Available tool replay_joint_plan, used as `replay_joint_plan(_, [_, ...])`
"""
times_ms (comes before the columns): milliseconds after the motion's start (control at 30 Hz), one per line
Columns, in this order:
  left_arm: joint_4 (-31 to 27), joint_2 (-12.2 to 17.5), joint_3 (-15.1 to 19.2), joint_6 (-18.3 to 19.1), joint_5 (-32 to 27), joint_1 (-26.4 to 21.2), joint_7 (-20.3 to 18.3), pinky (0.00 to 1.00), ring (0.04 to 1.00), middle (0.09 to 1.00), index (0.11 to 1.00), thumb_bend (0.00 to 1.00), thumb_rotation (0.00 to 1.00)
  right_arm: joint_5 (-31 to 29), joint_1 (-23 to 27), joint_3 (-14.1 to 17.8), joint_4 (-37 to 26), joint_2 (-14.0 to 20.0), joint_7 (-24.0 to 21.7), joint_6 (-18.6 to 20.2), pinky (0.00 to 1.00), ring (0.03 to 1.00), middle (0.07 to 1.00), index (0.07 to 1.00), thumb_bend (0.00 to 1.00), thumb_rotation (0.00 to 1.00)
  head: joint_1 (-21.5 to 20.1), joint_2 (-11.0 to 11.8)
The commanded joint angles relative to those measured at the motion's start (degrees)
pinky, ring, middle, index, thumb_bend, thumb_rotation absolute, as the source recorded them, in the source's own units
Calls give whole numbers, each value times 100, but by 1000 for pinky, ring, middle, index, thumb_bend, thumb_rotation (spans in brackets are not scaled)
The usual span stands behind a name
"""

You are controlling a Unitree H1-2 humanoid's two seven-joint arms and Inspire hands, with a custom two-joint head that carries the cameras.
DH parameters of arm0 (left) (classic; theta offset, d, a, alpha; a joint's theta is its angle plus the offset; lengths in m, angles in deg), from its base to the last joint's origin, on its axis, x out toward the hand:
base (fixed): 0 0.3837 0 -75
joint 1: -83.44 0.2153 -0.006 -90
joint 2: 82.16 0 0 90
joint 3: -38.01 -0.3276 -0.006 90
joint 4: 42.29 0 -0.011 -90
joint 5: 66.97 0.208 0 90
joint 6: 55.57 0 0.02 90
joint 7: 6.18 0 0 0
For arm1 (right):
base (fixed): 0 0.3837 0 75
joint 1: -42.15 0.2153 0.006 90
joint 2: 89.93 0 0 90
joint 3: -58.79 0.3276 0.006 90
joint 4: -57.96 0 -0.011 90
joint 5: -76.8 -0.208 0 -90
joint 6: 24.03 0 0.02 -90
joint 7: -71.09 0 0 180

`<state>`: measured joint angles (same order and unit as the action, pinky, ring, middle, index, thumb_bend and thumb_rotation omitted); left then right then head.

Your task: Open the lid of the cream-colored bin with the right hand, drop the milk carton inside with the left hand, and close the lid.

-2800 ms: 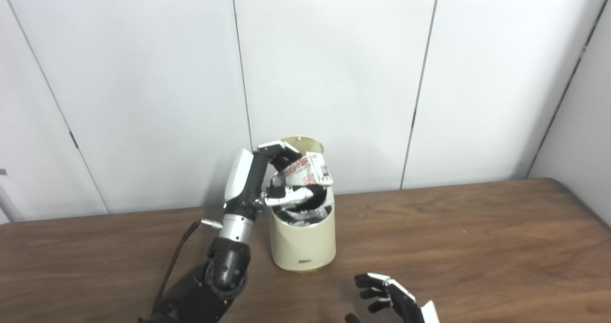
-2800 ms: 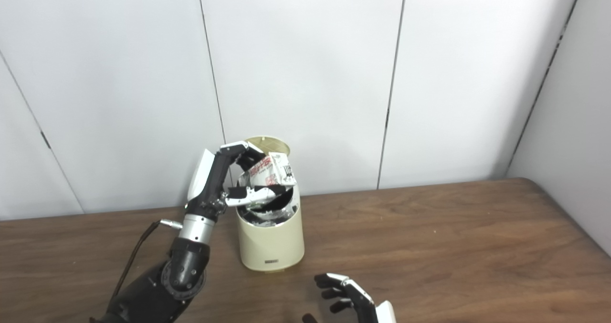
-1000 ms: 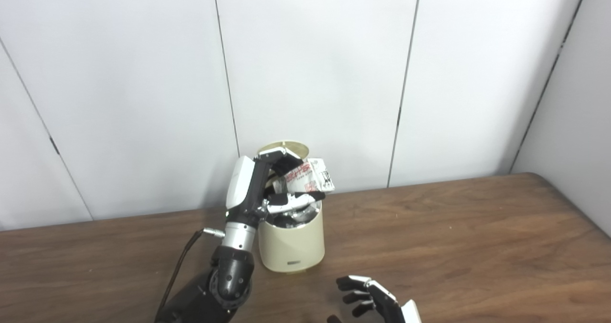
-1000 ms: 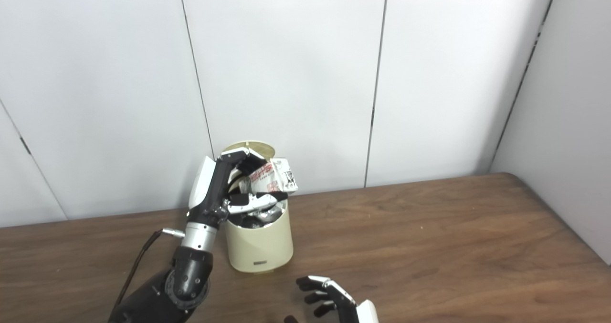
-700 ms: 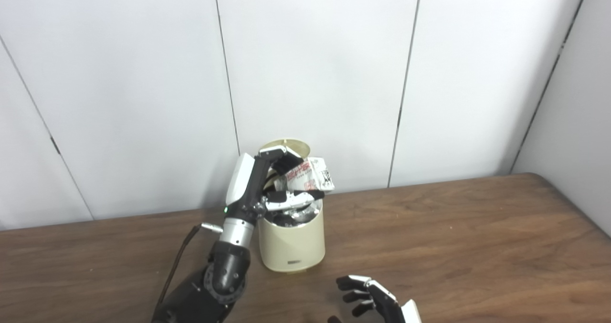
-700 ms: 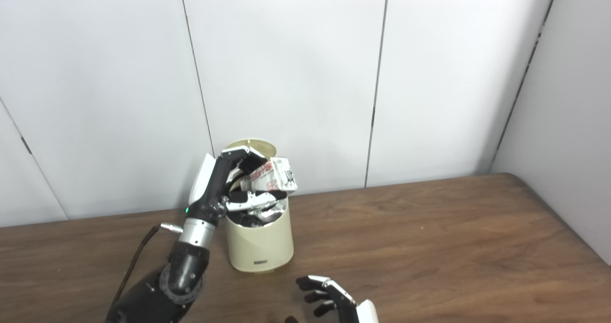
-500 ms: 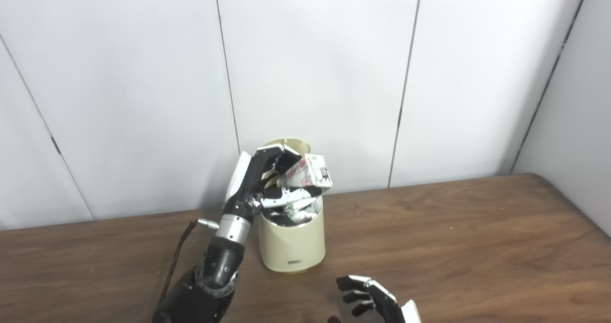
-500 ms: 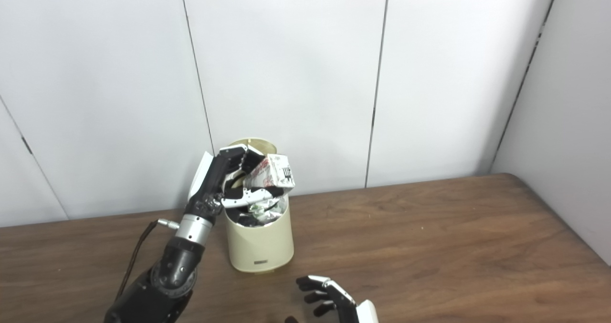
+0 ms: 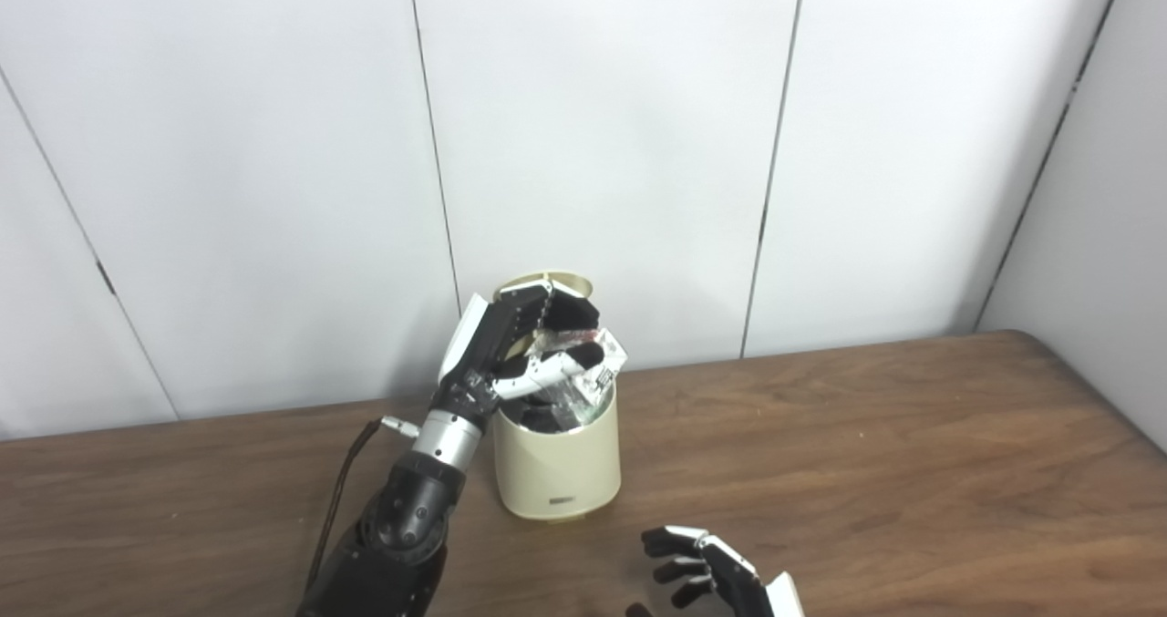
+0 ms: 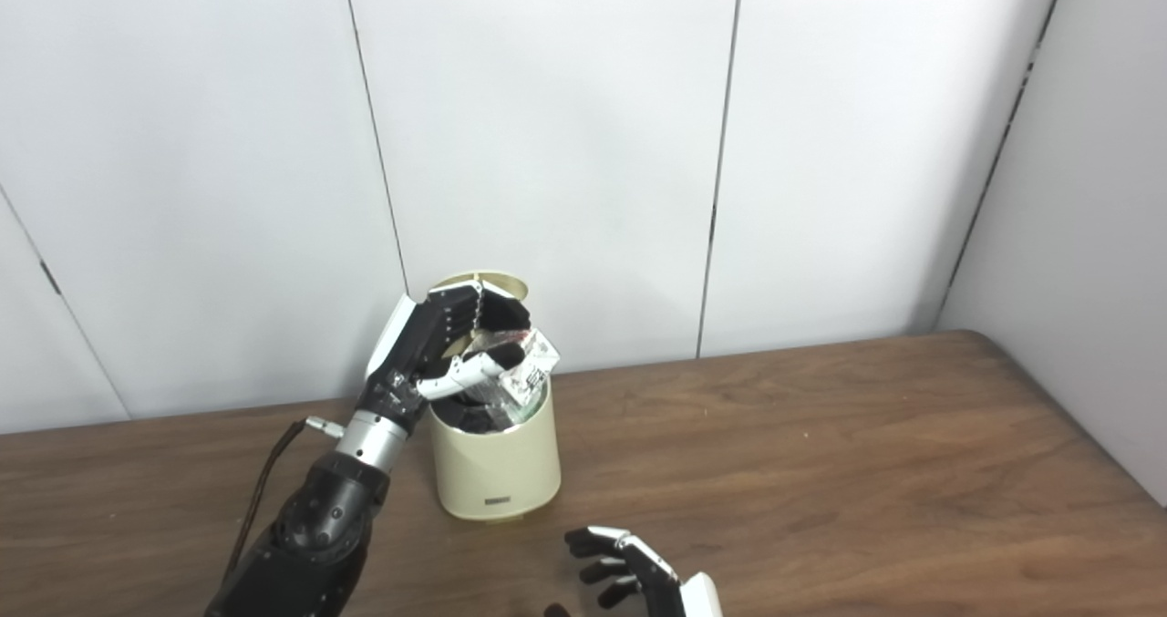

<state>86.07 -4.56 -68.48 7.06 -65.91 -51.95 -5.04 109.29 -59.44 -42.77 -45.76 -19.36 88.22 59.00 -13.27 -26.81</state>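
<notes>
Bin mouth blocked: left hand over it, milk carton tilted half in at the right rim, crumpled wrappers inside. Raised lid standing behind the opening, close to the wall panels, so no passage from the back. Open counter right of the bin out to the right edge and far right corner. Bare strip in front of the bin, ending at the right hand near the front edge, fingers apart. Left arm and cable filling the bin's left side.
</notes>
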Motion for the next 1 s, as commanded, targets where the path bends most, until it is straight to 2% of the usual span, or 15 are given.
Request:
replay_joint_plan(0, [-108,5,83,45,25,-149,-80,641,575,556,544,1000,569,-13,-275,13,-197,-55,53,-122,507,626,674,665,225,81,7,-2])
replay_joint_plan(100, [-123,0,133,45,38,-150,-125,629,560,551,540,1000,556,-16,-286,15,-207,-71,61,-111,465,594,669,663,228,83,7,-15])
replay_joint_plan(267, [-131,-21,217,45,28,-124,-212,635,563,542,536,1000,516,-23,-306,11,-228,-63,45,-99,494,617,675,668,224,97,5,-29])
replay_joint_plan(400, [-130,5,145,45,133,-126,-69,625,546,531,533,1000,505,-16,-310,11,-245,-51,37,-97,476,607,671,669,225,97,20,-30])
replay_joint_plan(600, [-164,-6,181,45,95,-127,-99,619,532,526,528,1000,488,-26,-296,25,-234,-39,42,-114,509,631,677,668,228,104,42,-38])
replay_joint_plan(800, [-445,-55,408,45,-27,-14,-259,607,523,517,523,1000,473,-80,-249,58,-170,-4,61,-188,428,559,662,665,232,61,98,-23])
replay_joint_plan(900, [-570,-2,416,45,68,22,-132,601,519,511,518,1000,466,-125,-225,86,-163,9,37,-182,453,579,661,664,233,73,127,-14])
replay_joint_plan(967, [-602,19,444,45,77,26,-98,578,517,510,516,1000,464,-138,-208,103,-147,22,46,-213,417,548,644,663,233,72,142,-5])
